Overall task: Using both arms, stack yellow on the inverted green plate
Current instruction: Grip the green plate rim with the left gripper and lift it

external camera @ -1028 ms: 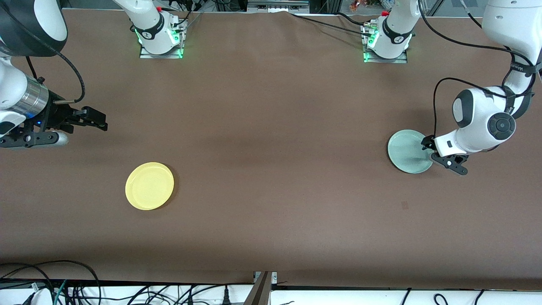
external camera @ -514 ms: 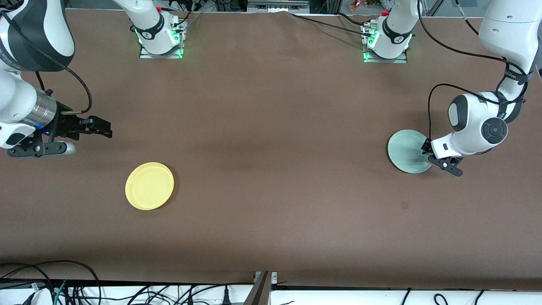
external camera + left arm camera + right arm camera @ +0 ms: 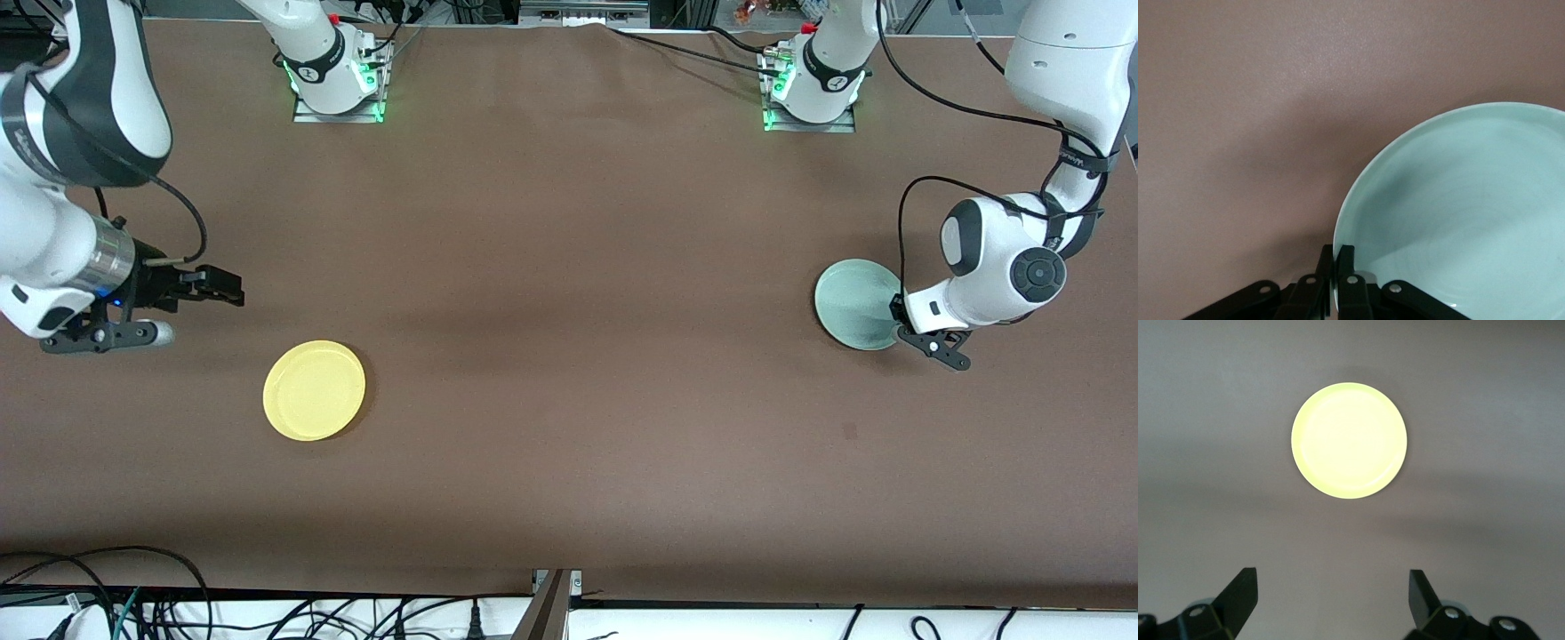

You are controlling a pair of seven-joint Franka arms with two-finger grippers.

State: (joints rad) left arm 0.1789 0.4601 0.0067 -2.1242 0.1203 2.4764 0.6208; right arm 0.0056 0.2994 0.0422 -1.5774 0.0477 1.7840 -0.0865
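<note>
The yellow plate (image 3: 314,390) lies flat, rim up, on the brown table toward the right arm's end; the right wrist view shows the yellow plate (image 3: 1349,441) whole. My right gripper (image 3: 227,293) hovers open over bare table beside it, farther from the front camera, and nothing lies between the fingers of the right gripper (image 3: 1331,583). Toward the left arm's end, the pale green plate (image 3: 853,302) lies on the table. My left gripper (image 3: 893,311) is shut on its rim. In the left wrist view the left gripper (image 3: 1336,257) pinches the edge of the green plate (image 3: 1465,213).
Both arm bases (image 3: 338,84) (image 3: 811,93) stand along the table edge farthest from the front camera. Cables (image 3: 133,604) run below the table edge nearest that camera. A small dark mark (image 3: 850,431) sits on the cloth near the green plate.
The left gripper has closed on the green plate's rim, and the plate has shifted a little on the table. The right arm has moved closer to the yellow plate, still open.
</note>
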